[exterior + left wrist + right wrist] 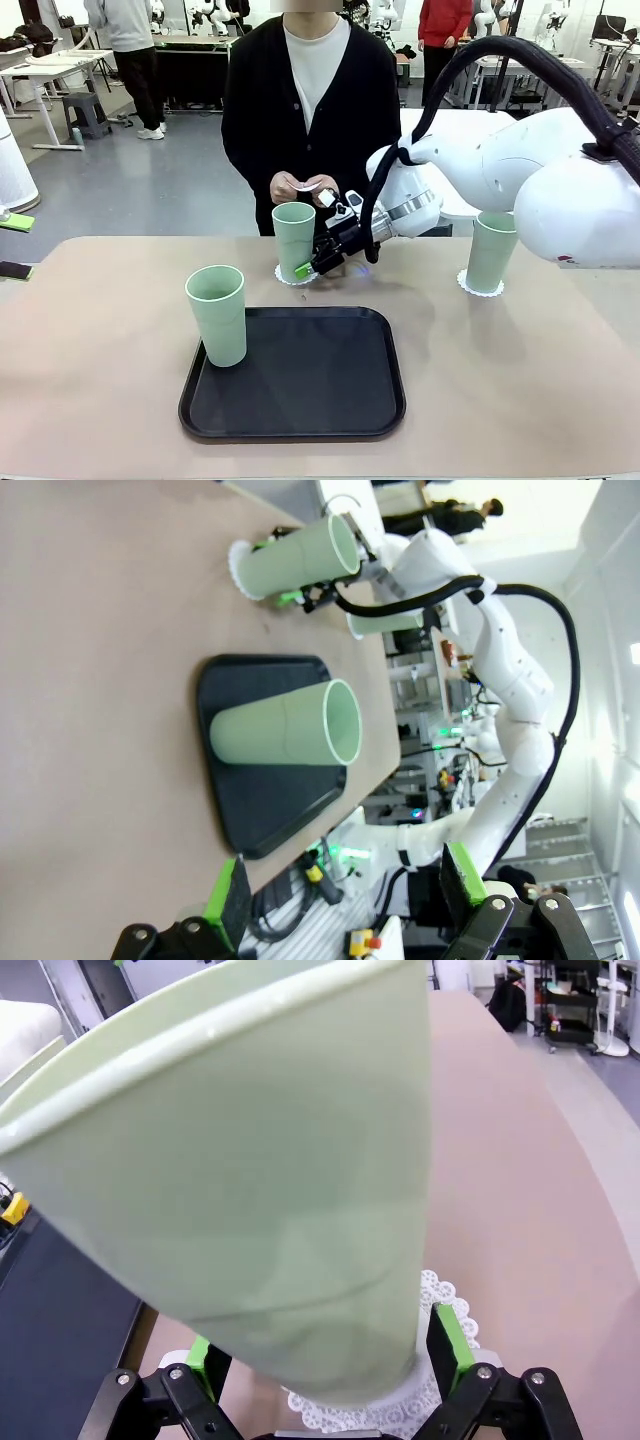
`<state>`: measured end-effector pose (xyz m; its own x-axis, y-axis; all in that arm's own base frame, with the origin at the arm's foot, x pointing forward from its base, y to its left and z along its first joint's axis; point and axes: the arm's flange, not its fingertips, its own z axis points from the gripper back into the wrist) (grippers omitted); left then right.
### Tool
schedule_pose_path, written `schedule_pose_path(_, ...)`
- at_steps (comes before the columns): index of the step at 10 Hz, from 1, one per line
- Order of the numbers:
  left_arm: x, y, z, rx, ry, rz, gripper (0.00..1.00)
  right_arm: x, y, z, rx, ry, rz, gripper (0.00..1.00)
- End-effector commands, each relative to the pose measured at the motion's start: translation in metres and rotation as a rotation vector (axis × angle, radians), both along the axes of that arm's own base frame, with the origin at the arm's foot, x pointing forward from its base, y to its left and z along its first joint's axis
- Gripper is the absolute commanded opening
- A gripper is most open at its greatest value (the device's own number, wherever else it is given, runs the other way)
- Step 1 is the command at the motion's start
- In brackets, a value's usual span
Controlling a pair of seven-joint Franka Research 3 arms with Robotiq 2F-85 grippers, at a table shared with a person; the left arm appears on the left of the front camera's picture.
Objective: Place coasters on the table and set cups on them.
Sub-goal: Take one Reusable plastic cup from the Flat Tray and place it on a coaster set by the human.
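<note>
Counting three cups and two coasters: one cup (216, 315) stands on the black tray (300, 400), the right cup (491, 250) on a coaster (480, 289), and the middle cup (293, 238) on the second coaster (283, 276). The right tool (308, 266), reaching low across the bench (100, 330), straddles the middle cup's base; it is open and not gripping. The left tool (345, 890) gapes wide, empty.

The cups (215, 320) look smooth plastic, the coasters (435, 1285) lacy paper — tray (300, 390) and table (90, 380) matt.

Bright even indoor light, soft shadows, wide-angle wrist distortion
</note>
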<state>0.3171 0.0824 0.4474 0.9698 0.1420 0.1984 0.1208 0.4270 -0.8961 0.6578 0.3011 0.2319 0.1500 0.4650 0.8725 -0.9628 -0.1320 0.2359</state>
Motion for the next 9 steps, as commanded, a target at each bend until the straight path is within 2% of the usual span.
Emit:
schedule_pose_path(1,0.000,0.001,0.000,-0.010,-0.008,-0.001,1.00,-0.010,-0.011,0.009,-0.026,-0.003,-0.026,1.00)
schedule_pose_path(6,0.000,0.001,0.000,-0.010,-0.008,-0.001,1.00,-0.017,-0.039,0.022,-0.069,-0.015,-0.085,1.00)
schedule_pose_path(8,0.000,0.001,0.000,-0.010,-0.008,-0.001,1.00,-0.029,-0.057,0.045,-0.170,-0.024,-0.145,1.00)
schedule_pose_path(9,0.000,0.001,0.000,-0.010,-0.008,-0.001,1.00,-0.043,-0.063,0.072,-0.279,-0.013,-0.192,1.00)
